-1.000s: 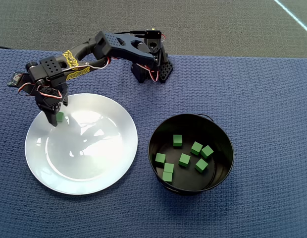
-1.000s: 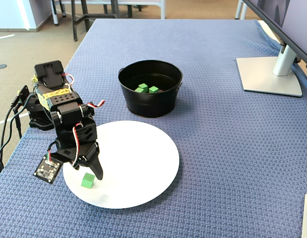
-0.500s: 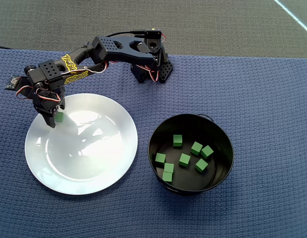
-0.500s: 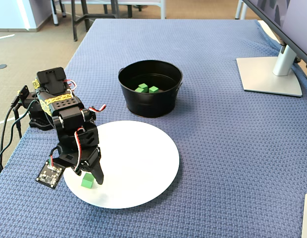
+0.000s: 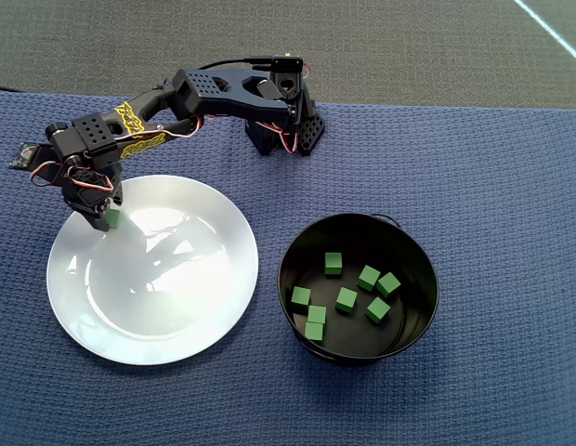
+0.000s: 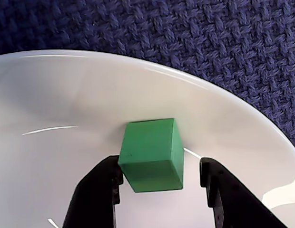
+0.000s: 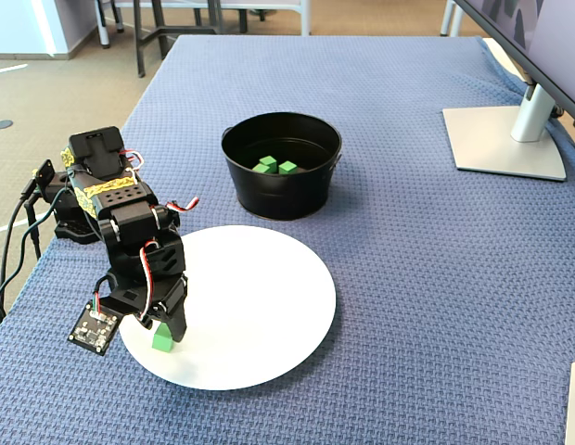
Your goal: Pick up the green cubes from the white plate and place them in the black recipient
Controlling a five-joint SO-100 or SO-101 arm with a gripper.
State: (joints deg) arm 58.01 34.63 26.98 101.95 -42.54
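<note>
the last green cube on the plate (image 6: 152,155) sits close to the rim of the white plate (image 6: 52,99), on the plate side farthest from the black recipient (image 5: 358,287). in the overhead view it shows only as a sliver of green (image 5: 112,218) under the arm's wrist; in the fixed view it peeks out below the gripper body (image 7: 162,339). no other cube is visible on the plate.

the gripper (image 6: 159,175) straddles this cube. in the wrist view the left finger (image 6: 97,190) looks to be touching or almost touching the cube's lower left edge, while the right finger (image 6: 221,190) stands apart from it with bare plate showing between. so the jaws are partly parted around the cube, not clamped on it.

eight green cubes (image 5: 346,298) lie loose on the recipient's floor, in a cluster well apart from the plate; the fixed view shows only a couple of them (image 7: 274,166) over the pot wall.

the step in hand reads as the grasp of the plate's remaining cube. the next move probably calls for closing the jaws squarely on its two side faces, since the cube sits turned a little and off centre toward the left finger and could slide on the glossy plate, then lifting clear of the rim and carrying it across to above the recipient.
</note>
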